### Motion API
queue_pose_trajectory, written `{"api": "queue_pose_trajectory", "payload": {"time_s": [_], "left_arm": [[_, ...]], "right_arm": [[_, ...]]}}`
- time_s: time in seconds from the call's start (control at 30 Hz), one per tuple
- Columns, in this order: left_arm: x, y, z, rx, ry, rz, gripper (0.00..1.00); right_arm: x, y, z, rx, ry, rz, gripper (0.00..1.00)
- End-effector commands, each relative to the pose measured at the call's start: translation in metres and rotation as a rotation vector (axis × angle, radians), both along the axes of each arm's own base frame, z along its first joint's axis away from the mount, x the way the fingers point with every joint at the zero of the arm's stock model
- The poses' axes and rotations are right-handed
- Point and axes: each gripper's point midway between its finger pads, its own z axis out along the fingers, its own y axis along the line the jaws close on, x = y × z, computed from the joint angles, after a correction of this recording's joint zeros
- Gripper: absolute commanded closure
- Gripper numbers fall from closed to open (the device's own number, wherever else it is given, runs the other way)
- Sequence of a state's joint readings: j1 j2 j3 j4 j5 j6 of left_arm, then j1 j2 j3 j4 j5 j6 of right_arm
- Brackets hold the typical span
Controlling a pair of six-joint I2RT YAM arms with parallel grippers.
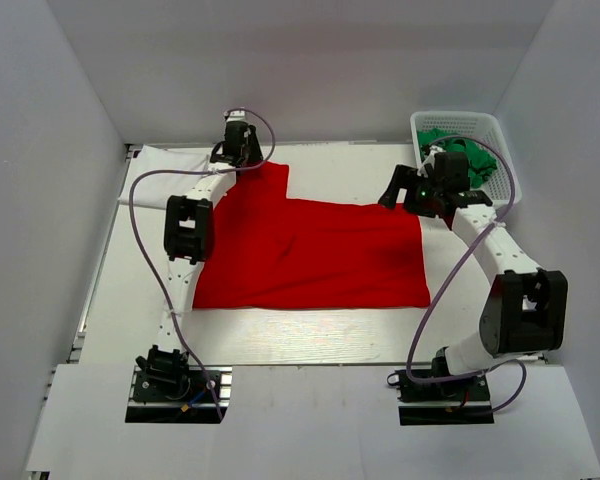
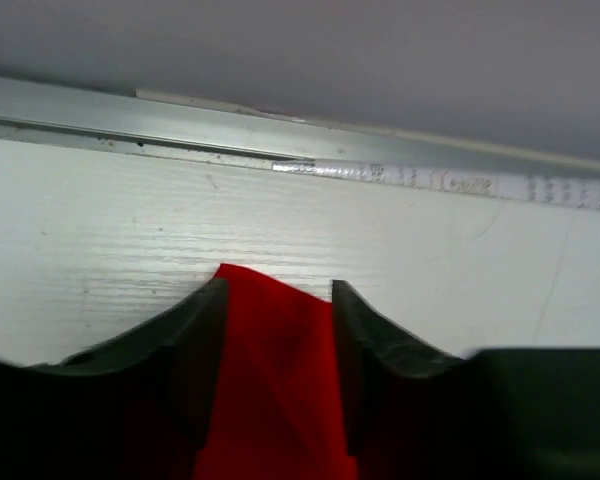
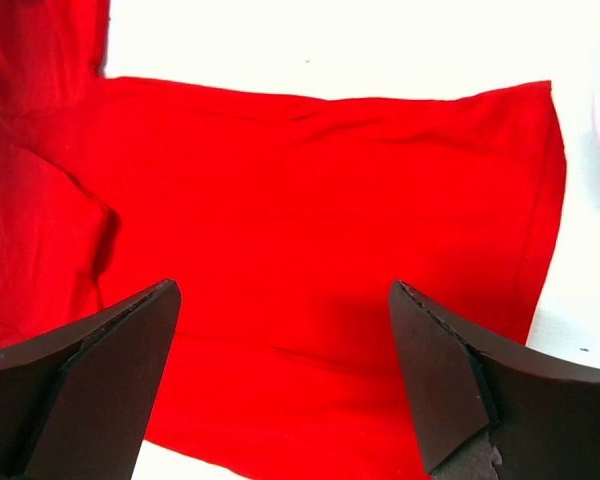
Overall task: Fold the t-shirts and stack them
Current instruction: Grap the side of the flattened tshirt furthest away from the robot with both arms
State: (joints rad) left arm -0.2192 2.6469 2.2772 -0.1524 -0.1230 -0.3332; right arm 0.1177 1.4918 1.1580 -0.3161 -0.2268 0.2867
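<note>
A bright red t-shirt lies spread flat across the middle of the table, one sleeve reaching toward the back left. My left gripper is down at that sleeve. In the left wrist view a red corner of cloth fills the gap between its fingers, which stand partly apart. My right gripper hovers over the shirt's back right corner. Its jaws are wide open above the red cloth, holding nothing. A white t-shirt lies flat at the back left. Green t-shirts sit bunched in the basket.
The white lattice basket stands at the back right corner, just behind my right wrist. White walls close in the table on three sides. A metal rail runs along the back edge near my left gripper.
</note>
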Motion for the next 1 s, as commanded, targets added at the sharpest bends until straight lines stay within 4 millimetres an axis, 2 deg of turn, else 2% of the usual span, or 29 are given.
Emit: {"api": "queue_pose_trajectory", "payload": {"time_s": [0.0, 0.07, 0.1, 0.17, 0.2, 0.23, 0.27, 0.3, 0.33, 0.37, 0.47, 0.5, 0.53, 0.57, 0.6, 0.63, 0.67, 0.73, 0.8, 0.83, 0.9, 0.97], "left_arm": [[0.008, -0.008, 0.022, 0.01, -0.073, -0.034, 0.53], [0.005, -0.012, 0.017, 0.019, -0.063, -0.077, 0.61], [0.003, -0.014, 0.011, 0.027, -0.052, -0.1, 0.86], [-0.005, -0.021, -0.003, 0.048, -0.024, -0.172, 1.0], [-0.006, -0.022, 0.009, 0.053, -0.039, -0.185, 1.0], [-0.01, -0.018, 0.003, 0.063, -0.022, -0.171, 1.0], [-0.01, -0.016, 0.008, 0.066, -0.036, -0.161, 1.0], [-0.011, -0.011, 0.01, 0.076, -0.041, -0.139, 1.0], [-0.018, -0.007, 0.015, 0.082, -0.041, -0.128, 1.0], [-0.021, -0.007, 0.022, 0.08, -0.053, -0.127, 1.0], [-0.029, 0.001, 0.044, 0.095, -0.093, -0.1, 1.0], [-0.033, 0.003, 0.042, 0.106, -0.09, -0.105, 1.0], [-0.035, 0.0, 0.047, 0.098, -0.1, -0.118, 1.0], [-0.037, -0.004, 0.058, 0.083, -0.119, -0.142, 1.0], [-0.038, -0.005, 0.055, 0.089, -0.119, -0.155, 1.0], [-0.039, -0.005, 0.06, 0.088, -0.129, -0.154, 1.0], [-0.04, -0.008, 0.06, 0.081, -0.129, -0.17, 1.0], [-0.04, -0.008, 0.06, 0.07, -0.128, -0.165, 1.0], [-0.042, -0.008, 0.055, 0.071, -0.117, -0.165, 1.0], [-0.041, -0.008, 0.065, 0.068, -0.138, -0.164, 1.0], [-0.044, -0.008, 0.055, 0.063, -0.116, -0.162, 1.0], [-0.045, -0.005, 0.063, 0.066, -0.133, -0.148, 1.0]], "right_arm": [[0.007, 0.0, 0.007, 0.003, -0.017, 0.003, 0.1], [0.008, -0.001, -0.003, -0.02, 0.009, -0.01, 0.1], [0.009, -0.001, -0.004, -0.032, 0.017, -0.006, 0.1], [0.015, -0.004, -0.02, -0.098, 0.063, -0.037, 0.1], [0.022, -0.006, -0.022, -0.14, 0.068, -0.047, 0.1], [0.024, -0.004, -0.025, -0.169, 0.075, -0.064, 0.1], [0.036, -0.008, -0.021, -0.204, 0.068, -0.108, 0.1], [0.04, -0.004, -0.031, -0.222, 0.089, -0.125, 0.1], [0.045, -0.007, -0.032, -0.234, 0.1, -0.188, 0.1], [0.061, -0.011, -0.035, -0.251, 0.113, -0.266, 0.1], [0.078, -0.014, -0.043, -0.307, 0.148, -0.408, 0.11], [0.08, -0.014, -0.046, -0.316, 0.157, -0.431, 0.13], [0.08, -0.015, -0.047, -0.321, 0.176, -0.483, 0.13], [0.093, -0.013, -0.049, -0.338, 0.172, -0.519, 0.13], [0.09, -0.016, -0.052, -0.355, 0.195, -0.539, 0.13], [0.09, -0.018, -0.059, -0.368, 0.214, -0.571, 0.13], [0.094, -0.016, -0.056, -0.351, 0.204, -0.603, 0.13], [0.094, -0.01, -0.064, -0.338, 0.213, -0.62, 0.17], [0.094, -0.008, -0.07, -0.324, 0.22, -0.65, 0.17], [0.094, -0.008, -0.078, -0.339, 0.242, -0.658, 0.17], [0.09, -0.013, -0.088, -0.377, 0.266, -0.696, 0.17], [0.09, -0.015, -0.098, -0.411, 0.285, -0.708, 0.17]]}}
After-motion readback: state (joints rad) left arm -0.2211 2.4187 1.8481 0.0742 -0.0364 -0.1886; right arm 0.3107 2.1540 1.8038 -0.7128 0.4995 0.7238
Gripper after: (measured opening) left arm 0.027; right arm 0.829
